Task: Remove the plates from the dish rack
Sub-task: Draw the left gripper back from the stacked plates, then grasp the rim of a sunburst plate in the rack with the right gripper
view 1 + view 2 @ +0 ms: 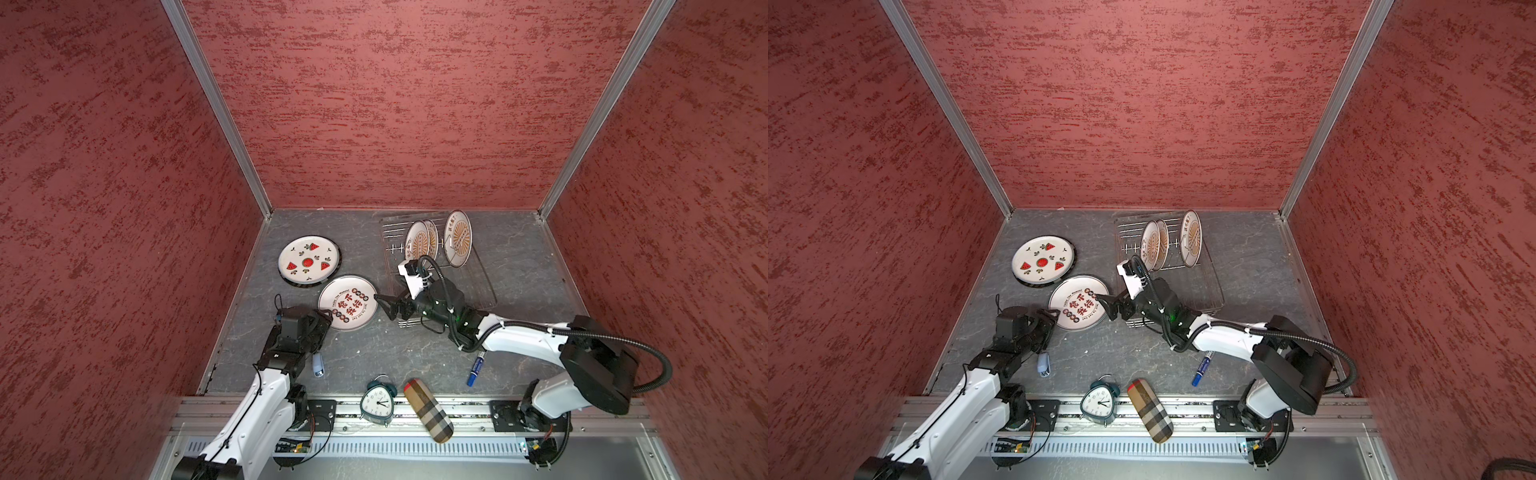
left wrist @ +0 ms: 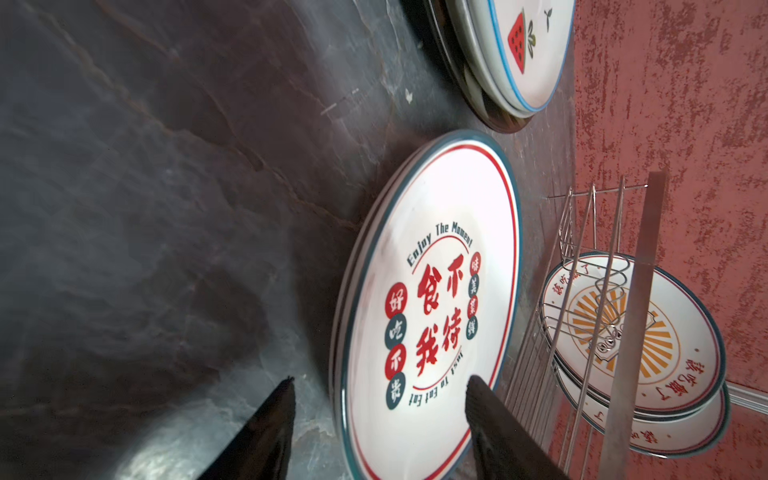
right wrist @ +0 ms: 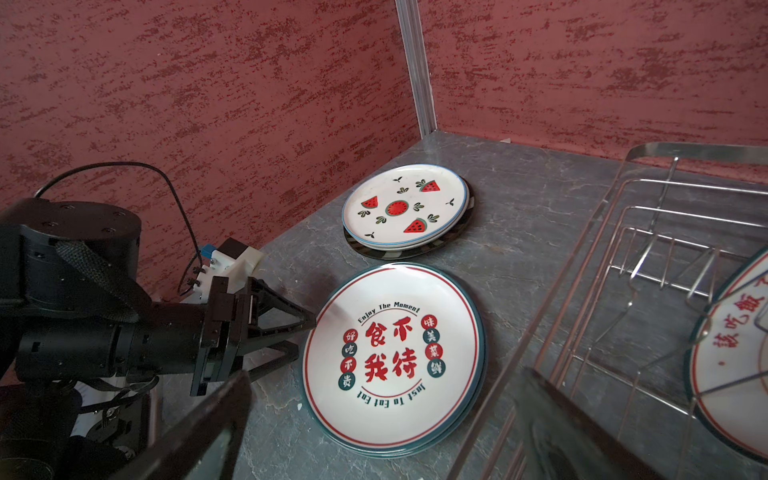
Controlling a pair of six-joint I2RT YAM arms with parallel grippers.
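My left tool [image 3: 301,338] is open. The right wrist view shows it from the side, with its jaws spread at the rim of the red-character plate [image 3: 395,353]. I cannot tell whether either jaw touches that rim. My own wrist view shows one finger [image 2: 498,428] over the plate's printed face and the other over bare counter [image 2: 166,208].

My right tool [image 1: 384,307] is spread wide and empty. It points toward the counter's left edge, with its tips just beside the same plate's opposite rim.

That plate lies flat, face up, left of the counter's middle. Both wrist views show more rims under it, so it tops a stack, while from above it looks like a single plate. The watermelon plate [image 1: 308,261] lies flat nearer the far-left corner, just beside this stack. The right wrist view shows it on a pale plate, with a dark striped-rim plate [image 3: 453,241] at the bottom.

The dish rack [image 1: 482,286] sits right of the middle, its long axis running from the far edge toward the near edge. In both top views three sunburst plates [image 1: 457,237] stand on edge at its far end, with their printed faces toward the left edge. My left wrist view shows only two of them.
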